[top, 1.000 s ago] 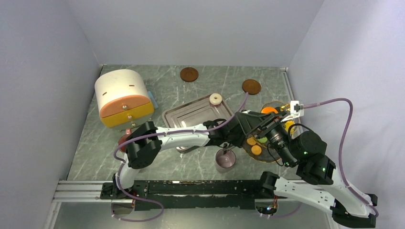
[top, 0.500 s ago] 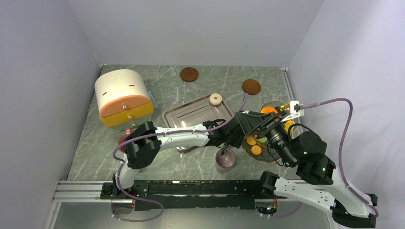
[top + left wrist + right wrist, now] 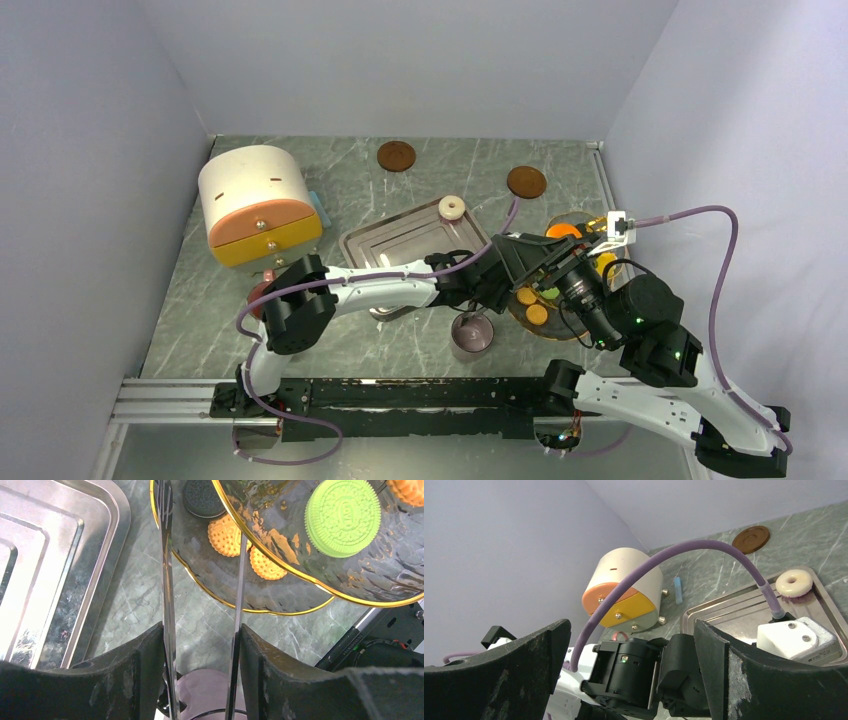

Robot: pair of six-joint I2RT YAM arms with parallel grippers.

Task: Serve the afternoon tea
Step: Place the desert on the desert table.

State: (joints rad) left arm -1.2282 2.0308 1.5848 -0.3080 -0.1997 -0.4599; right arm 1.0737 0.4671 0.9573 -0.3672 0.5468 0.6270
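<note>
Left jaws are grasping steel tongs (image 3: 167, 580), blades parted toward treats (image 3: 225, 528) lying in the glass dish (image 3: 260, 611) by the tabletop's right edge, presumably for picking; right jaws are gaping, released, empty.

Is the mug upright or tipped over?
Upright: the mug shows its round open mouth facing straight up in the top view.

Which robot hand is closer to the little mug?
Left. The left gripper, holding tongs, is right beside the mug. The right gripper is farther off to the right, up by the glass dish.
</note>
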